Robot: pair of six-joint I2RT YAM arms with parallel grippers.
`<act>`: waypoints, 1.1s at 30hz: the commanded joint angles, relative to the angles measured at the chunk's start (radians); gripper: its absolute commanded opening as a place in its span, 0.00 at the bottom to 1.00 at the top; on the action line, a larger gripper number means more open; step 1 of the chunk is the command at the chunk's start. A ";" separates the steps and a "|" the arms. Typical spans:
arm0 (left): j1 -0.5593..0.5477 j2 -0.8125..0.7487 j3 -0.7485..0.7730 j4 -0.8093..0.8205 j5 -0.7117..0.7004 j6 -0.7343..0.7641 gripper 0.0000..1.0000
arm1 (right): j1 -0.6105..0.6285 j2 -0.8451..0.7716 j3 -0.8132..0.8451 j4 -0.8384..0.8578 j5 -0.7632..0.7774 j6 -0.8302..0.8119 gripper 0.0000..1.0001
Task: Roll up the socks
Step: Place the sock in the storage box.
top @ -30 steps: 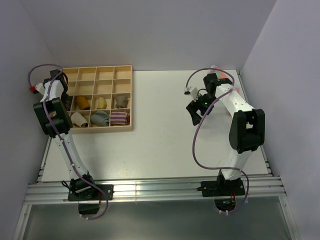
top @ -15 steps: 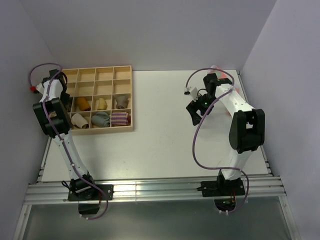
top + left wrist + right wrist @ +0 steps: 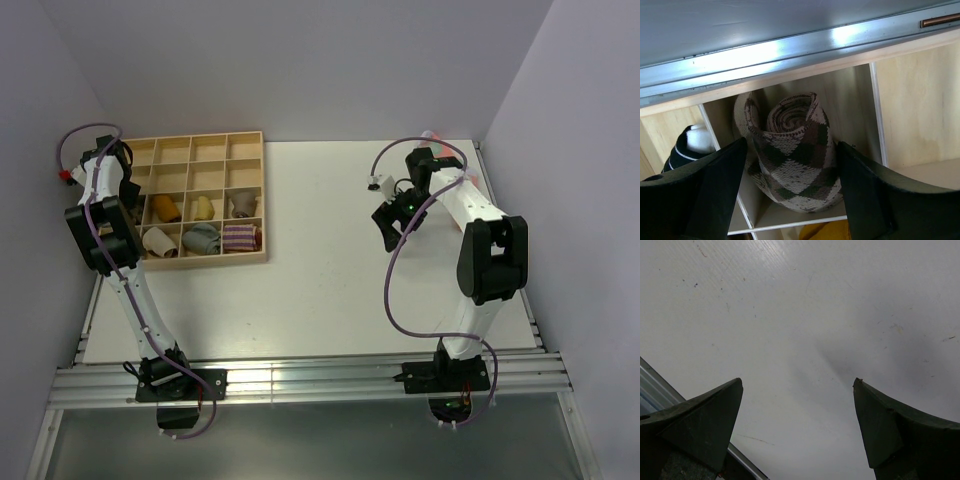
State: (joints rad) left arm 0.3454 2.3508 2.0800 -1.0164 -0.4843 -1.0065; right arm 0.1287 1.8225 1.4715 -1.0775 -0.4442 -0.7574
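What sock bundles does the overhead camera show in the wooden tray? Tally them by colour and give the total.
mustard-brown bundle: 1
pale yellow bundle: 1
grey-brown bundle: 1
white bundle: 1
grey-blue bundle: 1
purple-striped bundle: 1
dark patterned bundle: 1
Total: 7

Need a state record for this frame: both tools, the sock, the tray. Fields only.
sock: argyle, rolled, sitting in a tray compartment
left tool: open, one finger on each side of the sock; contact unclear
right tool: open, above bare table, holding nothing
tray: wooden grid at the table's far left; several cells hold other rolls
neighbour cell: black sock with white stripes
task state: sock looks rolled and stowed
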 commanded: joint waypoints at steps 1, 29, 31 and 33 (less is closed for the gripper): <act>0.010 -0.044 0.035 -0.080 0.003 0.019 0.79 | 0.008 -0.002 0.027 0.008 0.006 -0.017 0.98; 0.010 -0.096 0.060 -0.099 0.024 0.009 0.81 | 0.006 0.001 0.036 0.005 0.006 -0.022 0.98; 0.010 -0.097 0.060 -0.097 0.026 0.009 0.81 | 0.006 0.001 0.038 0.005 0.006 -0.023 0.98; 0.010 -0.097 0.068 -0.103 0.027 0.006 0.81 | 0.006 0.000 0.036 0.005 0.006 -0.025 0.98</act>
State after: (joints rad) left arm 0.3450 2.3322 2.0991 -1.0664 -0.4568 -1.0069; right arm 0.1287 1.8229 1.4719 -1.0775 -0.4374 -0.7616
